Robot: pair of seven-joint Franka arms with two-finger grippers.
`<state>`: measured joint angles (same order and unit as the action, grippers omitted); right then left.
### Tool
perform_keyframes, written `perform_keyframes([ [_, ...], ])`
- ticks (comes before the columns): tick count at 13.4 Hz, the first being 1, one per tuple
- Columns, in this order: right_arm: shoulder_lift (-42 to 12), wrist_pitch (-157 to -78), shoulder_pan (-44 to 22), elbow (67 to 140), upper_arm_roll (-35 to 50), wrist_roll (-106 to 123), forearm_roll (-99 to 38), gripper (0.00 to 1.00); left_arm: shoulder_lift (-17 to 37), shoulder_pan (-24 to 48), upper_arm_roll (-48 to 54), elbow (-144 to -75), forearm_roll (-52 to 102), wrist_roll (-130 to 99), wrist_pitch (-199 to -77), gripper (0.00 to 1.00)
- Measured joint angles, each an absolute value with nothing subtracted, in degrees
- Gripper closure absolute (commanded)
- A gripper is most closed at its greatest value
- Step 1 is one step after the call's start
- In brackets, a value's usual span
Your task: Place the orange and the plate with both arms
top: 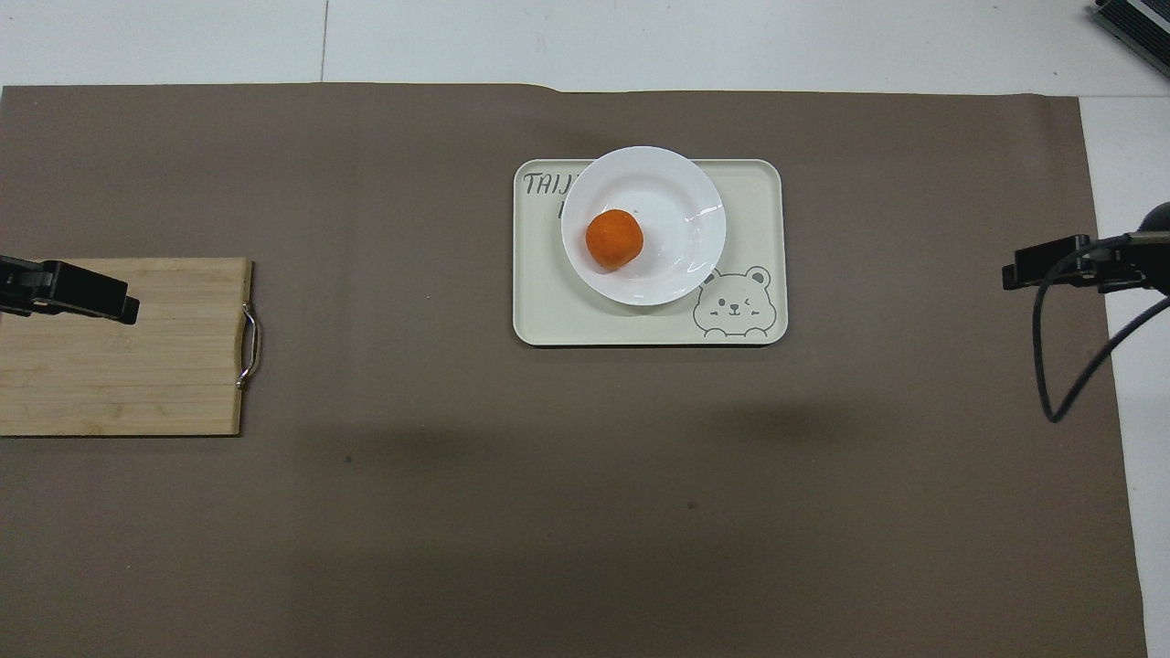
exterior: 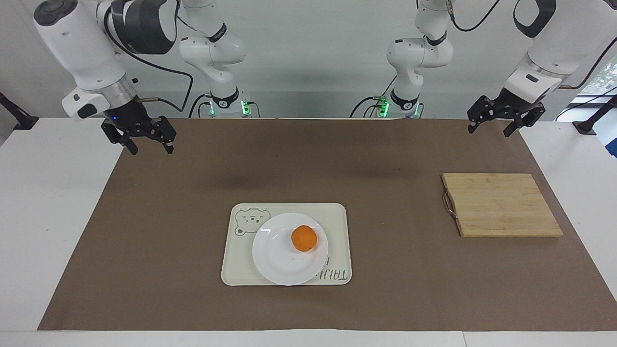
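The orange (exterior: 304,238) lies on the white plate (exterior: 277,262), and the plate rests on a cream tray with a bear drawing. Both also show in the overhead view, the orange (top: 614,239) on the plate (top: 681,206). My right gripper (exterior: 150,146) is open and empty, raised over the mat's edge at the right arm's end of the table, well apart from the tray. Its tip shows in the overhead view (top: 1033,265). My left gripper (exterior: 489,130) is open and empty and waits, raised over the left arm's end of the table. It also shows in the overhead view (top: 91,294).
The cream tray (exterior: 337,217) sits mid-mat, also in the overhead view (top: 567,320). A wooden cutting board (exterior: 501,205) with a metal handle lies at the left arm's end, also in the overhead view (top: 137,366). A brown mat (exterior: 193,289) covers the table.
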<state>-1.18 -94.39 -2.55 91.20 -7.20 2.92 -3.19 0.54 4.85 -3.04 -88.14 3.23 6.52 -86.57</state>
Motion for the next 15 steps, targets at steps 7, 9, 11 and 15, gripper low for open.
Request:
perform_keyframes([
  [7, 2.2, -88.4, -2.9, 89.3, -6.9, 2.6, -0.9, 0.00, 0.5, 4.8, -3.0, -88.1, 3.2, 6.5, -86.6, 0.00],
  [9, 3.5, -88.9, -2.9, 91.8, -6.8, 1.9, -0.9, 0.00, 0.5, 4.8, -3.0, -88.1, 3.2, 6.5, -86.6, 0.00],
  [11, 4.2, -88.9, -2.9, 93.0, -6.8, 1.6, -0.9, 0.00, 0.5, 4.8, -3.0, -88.1, 3.2, 6.5, -86.6, 0.00],
  [15, 4.8, -88.9, -2.9, 94.4, -6.8, 1.0, -0.9, 0.00, 0.5, 4.8, -3.0, -88.1, 3.2, 6.5, -86.6, 0.00],
])
